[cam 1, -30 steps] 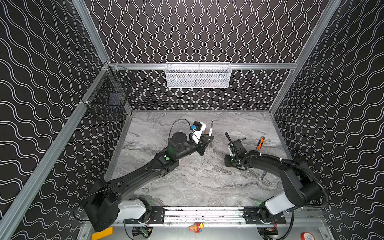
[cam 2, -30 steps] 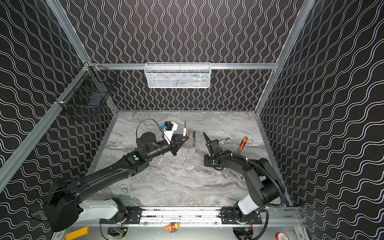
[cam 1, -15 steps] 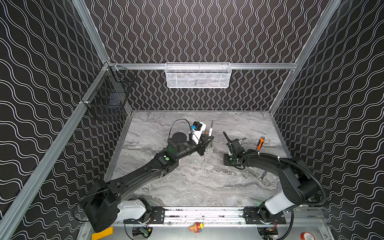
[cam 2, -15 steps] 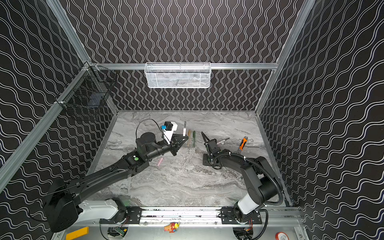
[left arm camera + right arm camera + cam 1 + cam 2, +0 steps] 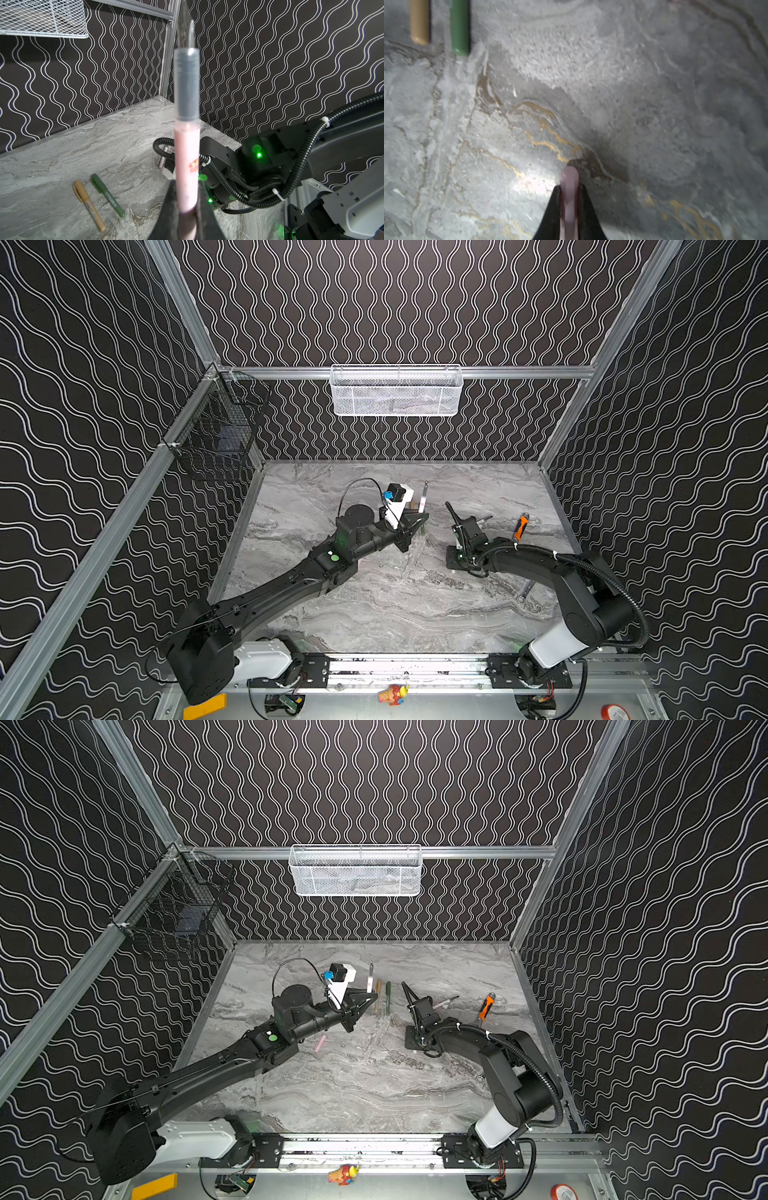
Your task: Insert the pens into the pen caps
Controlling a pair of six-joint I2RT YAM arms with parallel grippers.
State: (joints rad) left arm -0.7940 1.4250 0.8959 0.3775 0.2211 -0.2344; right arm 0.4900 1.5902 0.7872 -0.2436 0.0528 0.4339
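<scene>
Clamping pink pen (image 5: 187, 149), left pincer (image 5: 187, 187) hides its rear; right pincer (image 5: 569, 188) clamped on blurred pink cap (image 5: 569, 174).

The left tool (image 5: 373, 996) clamps a pale pink stick pen (image 5: 370, 977), its dark tip pointing away from the arm. Just beside it, a tan-gold pen (image 5: 378, 996) and a dark green pen (image 5: 388, 997) lie parallel on the grey marbled counter (image 5: 374, 1085). The right tool (image 5: 404, 986), jaws together, points downward nearby. A short pale pink pen cap (image 5: 320, 1043) lies apart, nearer the front.

Even bright light; blurry right wrist view (mild glare)
</scene>
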